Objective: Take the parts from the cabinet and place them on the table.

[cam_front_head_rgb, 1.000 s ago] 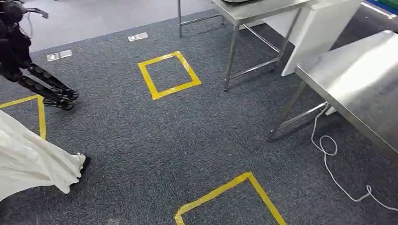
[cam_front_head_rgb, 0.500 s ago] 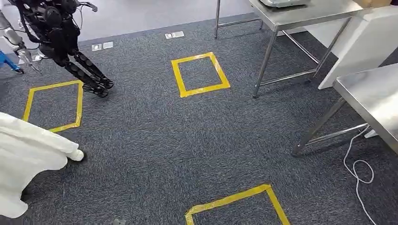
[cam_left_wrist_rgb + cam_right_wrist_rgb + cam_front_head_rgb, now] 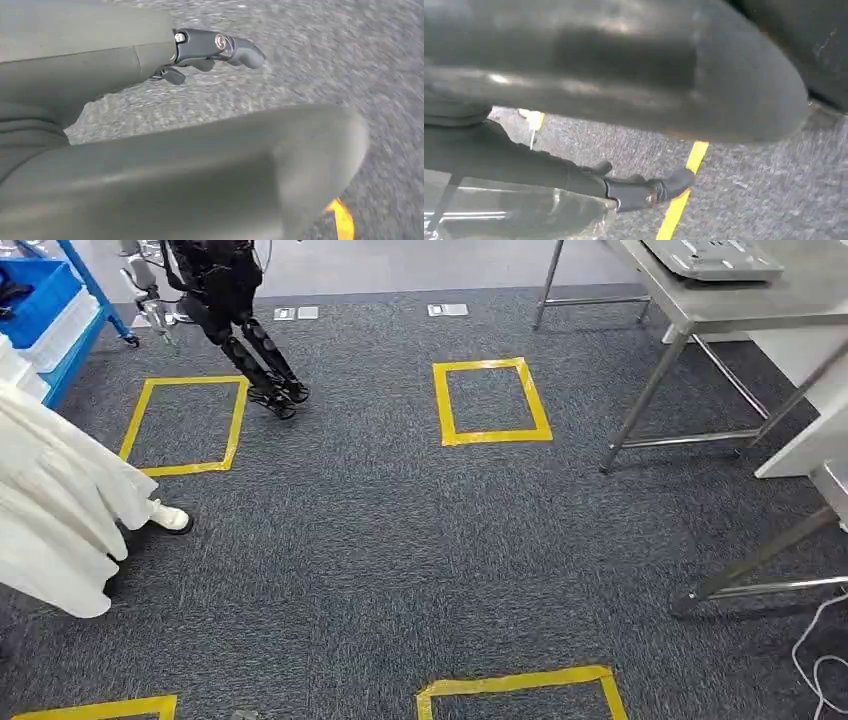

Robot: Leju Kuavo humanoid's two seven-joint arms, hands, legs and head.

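Grey carpet [image 3: 400, 540], yellow tape squares [image 3: 490, 400], steel table [image 3: 720, 300], another robot [image 3: 235, 310]

Rough dark grey carpet [image 3: 400, 550] marked with glossy yellow tape [image 3: 490, 400]; a brushed-metal desk [image 3: 720, 300] beside it; white cloth garment [image 3: 55, 510] on a person, left

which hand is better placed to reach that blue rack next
Left, probably: the blue rack stands far off on the robot's left side, and the left hand hangs with nothing in it.
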